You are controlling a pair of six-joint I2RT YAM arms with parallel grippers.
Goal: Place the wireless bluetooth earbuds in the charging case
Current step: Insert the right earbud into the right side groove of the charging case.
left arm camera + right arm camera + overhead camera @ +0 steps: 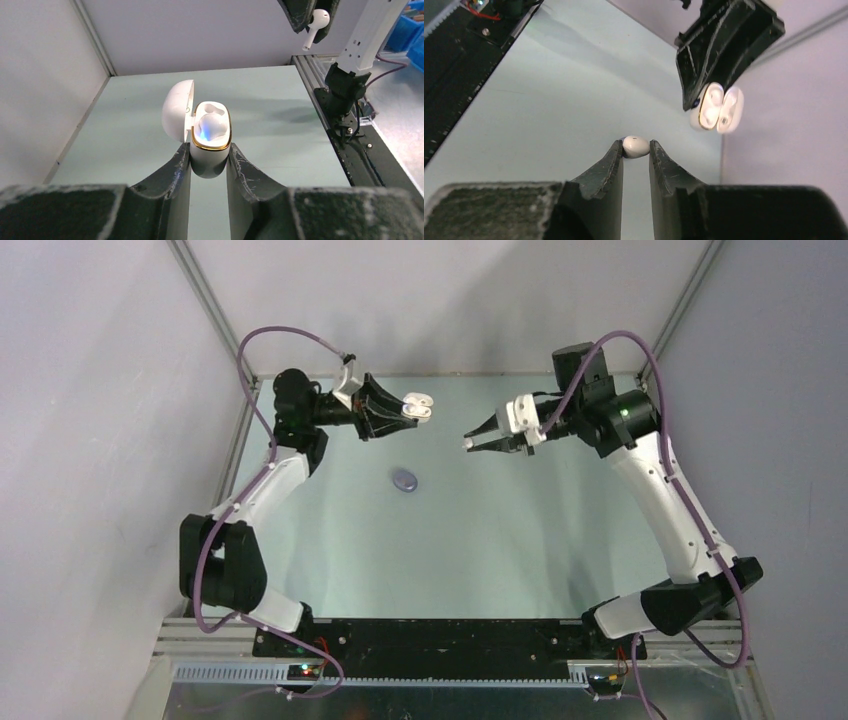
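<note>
My left gripper (418, 407) is shut on a white charging case (210, 136), lid open, gold rim, a blue light inside, held above the table at the back. One white earbud seems to sit in it. The case also shows in the right wrist view (716, 107). My right gripper (472, 443) is shut on a white earbud (635, 146), held in the air a short way right of the case; it also shows in the left wrist view (315, 26). A purple case (404, 479) lies shut on the table below both grippers. No purple earbuds are in view.
The pale green table (480, 540) has a metal frame rail (240, 430) along its left and back edges and grey walls behind. The black base plate (450, 635) with both arm mounts runs along the near edge.
</note>
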